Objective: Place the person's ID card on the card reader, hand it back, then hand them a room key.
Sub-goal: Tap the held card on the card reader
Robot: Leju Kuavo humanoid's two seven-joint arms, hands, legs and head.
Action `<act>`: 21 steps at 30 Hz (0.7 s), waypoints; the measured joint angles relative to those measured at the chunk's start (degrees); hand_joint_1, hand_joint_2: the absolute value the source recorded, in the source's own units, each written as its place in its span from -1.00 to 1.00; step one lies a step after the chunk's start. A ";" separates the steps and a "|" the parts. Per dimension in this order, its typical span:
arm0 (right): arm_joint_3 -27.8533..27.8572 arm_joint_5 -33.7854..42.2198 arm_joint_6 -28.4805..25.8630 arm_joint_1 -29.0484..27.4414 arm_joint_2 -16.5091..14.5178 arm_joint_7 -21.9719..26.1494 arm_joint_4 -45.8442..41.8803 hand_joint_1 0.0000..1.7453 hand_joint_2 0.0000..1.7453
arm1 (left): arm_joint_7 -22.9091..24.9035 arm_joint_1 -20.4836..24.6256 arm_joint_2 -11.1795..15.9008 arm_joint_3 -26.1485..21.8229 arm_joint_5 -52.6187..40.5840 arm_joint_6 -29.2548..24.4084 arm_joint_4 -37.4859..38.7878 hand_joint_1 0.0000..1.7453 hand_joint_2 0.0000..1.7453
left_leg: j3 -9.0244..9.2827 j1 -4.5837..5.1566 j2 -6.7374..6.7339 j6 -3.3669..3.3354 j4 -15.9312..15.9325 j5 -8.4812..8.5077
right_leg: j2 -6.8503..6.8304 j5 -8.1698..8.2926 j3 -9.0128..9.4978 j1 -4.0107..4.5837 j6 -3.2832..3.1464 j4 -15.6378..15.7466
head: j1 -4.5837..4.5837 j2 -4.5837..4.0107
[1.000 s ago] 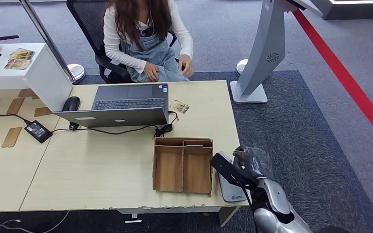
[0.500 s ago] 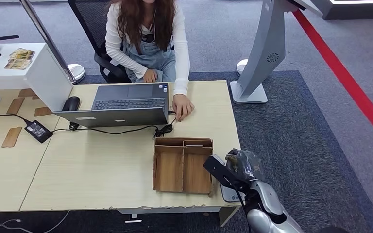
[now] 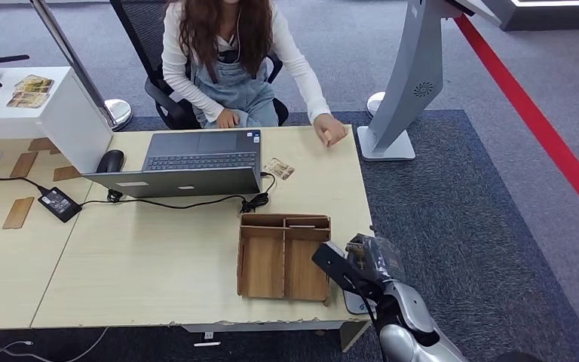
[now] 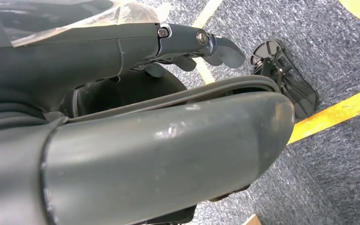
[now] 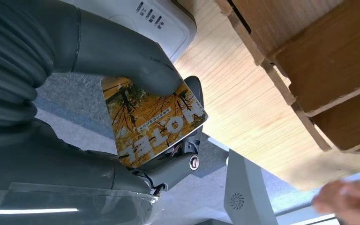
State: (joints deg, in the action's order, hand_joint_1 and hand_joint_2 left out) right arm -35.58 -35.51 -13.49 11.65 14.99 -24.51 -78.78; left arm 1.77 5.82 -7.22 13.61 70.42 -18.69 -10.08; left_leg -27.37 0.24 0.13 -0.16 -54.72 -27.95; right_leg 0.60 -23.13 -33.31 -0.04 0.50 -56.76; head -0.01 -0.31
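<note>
1. The right hand (image 5: 136, 117) pinches a yellow hotel room key card (image 5: 152, 119) between thumb and fingers, just above the white card reader (image 3: 356, 300) beside the wooden organizer (image 3: 283, 256).
2. The ID card (image 3: 279, 168) lies on the desk (image 3: 143, 256) near the laptop (image 3: 188, 162).
3. The person's hand (image 3: 330, 132) hovers at the desk's far edge.
4. The left hand (image 4: 187, 44) hangs over carpet, fingers loosely curled, holding nothing.

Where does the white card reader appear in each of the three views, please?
Head view: the card reader lies at the table's near right corner, beside the wooden box, mostly hidden behind the right hand.
Right wrist view: the reader shows as a white rounded corner just past the thumb.
Left wrist view: it is not there.
Shared landmark: the wooden box appears in the head and right wrist views.
</note>
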 joint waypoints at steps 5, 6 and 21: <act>-0.21 0.03 -0.16 0.31 0.09 -0.10 0.65 1.00 1.00 | 0.00 -0.01 0.01 -0.08 0.00 0.00 0.00 -1.00 -1.00 | 0.01 0.00 0.00 0.00 0.00 0.00 | 0.00 0.00 0.00 0.00 0.00 0.00 | 0.01 -0.02; -0.22 0.04 -0.16 0.41 0.15 -0.14 0.70 1.00 1.00 | -0.01 -0.01 0.01 -0.08 0.00 0.00 0.00 -1.00 -1.00 | 0.01 0.00 0.00 0.00 0.00 0.00 | 0.00 0.00 0.00 0.00 0.00 0.00 | 0.01 -0.02; 1.78 -7.08 -0.62 4.88 4.02 -3.62 -3.36 1.00 1.00 | -0.52 -0.07 0.01 -0.13 -0.52 0.00 0.00 -1.00 -1.00 | 0.03 0.01 -0.02 -0.01 0.00 0.02 | 0.01 0.03 0.01 -0.04 0.02 0.00 | 0.00 -0.02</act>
State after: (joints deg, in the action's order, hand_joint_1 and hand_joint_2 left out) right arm -33.80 -42.59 -14.11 16.53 19.01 -28.13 -82.13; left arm 1.25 5.74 -7.21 13.49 69.90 -18.69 -10.08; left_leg -27.34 0.25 0.11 -0.17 -54.72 -27.93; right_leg 0.61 -23.10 -33.29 -0.08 0.51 -56.76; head -0.01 -0.32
